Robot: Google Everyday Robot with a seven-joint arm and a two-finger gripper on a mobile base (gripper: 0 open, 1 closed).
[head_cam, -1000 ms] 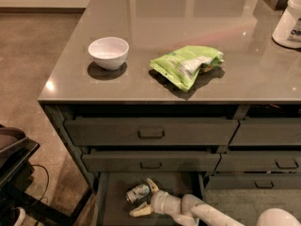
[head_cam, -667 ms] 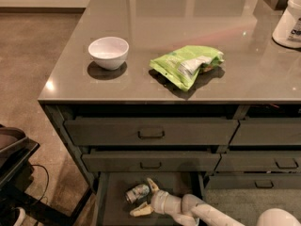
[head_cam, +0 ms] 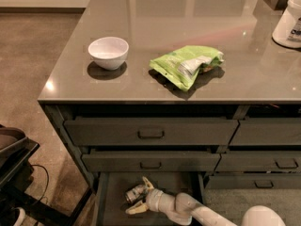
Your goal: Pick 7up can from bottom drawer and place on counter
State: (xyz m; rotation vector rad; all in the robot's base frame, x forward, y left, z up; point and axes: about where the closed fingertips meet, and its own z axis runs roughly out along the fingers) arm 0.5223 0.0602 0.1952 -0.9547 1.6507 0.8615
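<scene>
The 7up can (head_cam: 135,193) is a small silvery can lying on its side on the floor of the open bottom drawer (head_cam: 113,206), at the bottom of the camera view. My gripper (head_cam: 139,195) reaches into the drawer from the lower right. Its two pale fingers stand one on each side of the can, one above and one below it. The glossy grey-brown counter (head_cam: 141,86) spreads above the drawers.
A white bowl (head_cam: 108,52) and a lime-green snack bag (head_cam: 186,65) sit on the counter. A white container (head_cam: 289,20) stands at its right edge. Shut drawers with loop handles (head_cam: 151,134) are above the open one. A dark cart (head_cam: 14,164) stands at the left.
</scene>
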